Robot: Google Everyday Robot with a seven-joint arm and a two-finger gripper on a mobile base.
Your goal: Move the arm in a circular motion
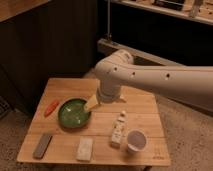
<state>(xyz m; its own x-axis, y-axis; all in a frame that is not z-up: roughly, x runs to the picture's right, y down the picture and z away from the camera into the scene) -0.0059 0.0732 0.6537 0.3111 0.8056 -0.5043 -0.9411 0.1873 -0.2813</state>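
Tabletop (60, 87): pale wooden slats, rectangular, set on a speckled floor in front of a dark wall
Grey block (42, 145): flat and oblong, at the near left corner, just inside the near edge
Orange-red piece (51, 107): small and tapered, close to the left edge about halfway along it, just beside the bowl
Green bowl (70, 116): round, upright, glossy inside, in the left half of the tabletop between the left edge and the middle
Pale block (84, 148): soft-cornered rectangle by the near edge, between the grey block and the bottle
Hand (92, 104): pale yellowish, angled down and leftward at the bowl's right rim, near the middle of the tabletop; it is released, fully open
White bottle (118, 129): small, right of the middle, its length running from the near edge toward the far edge
White cup (136, 141): upright, toward the near right corner, just beside the bottle
Arm (150, 80): cream-white, thick rounded segments with small dark holes, reaching in above the right edge and bending down over the middle of the tabletop
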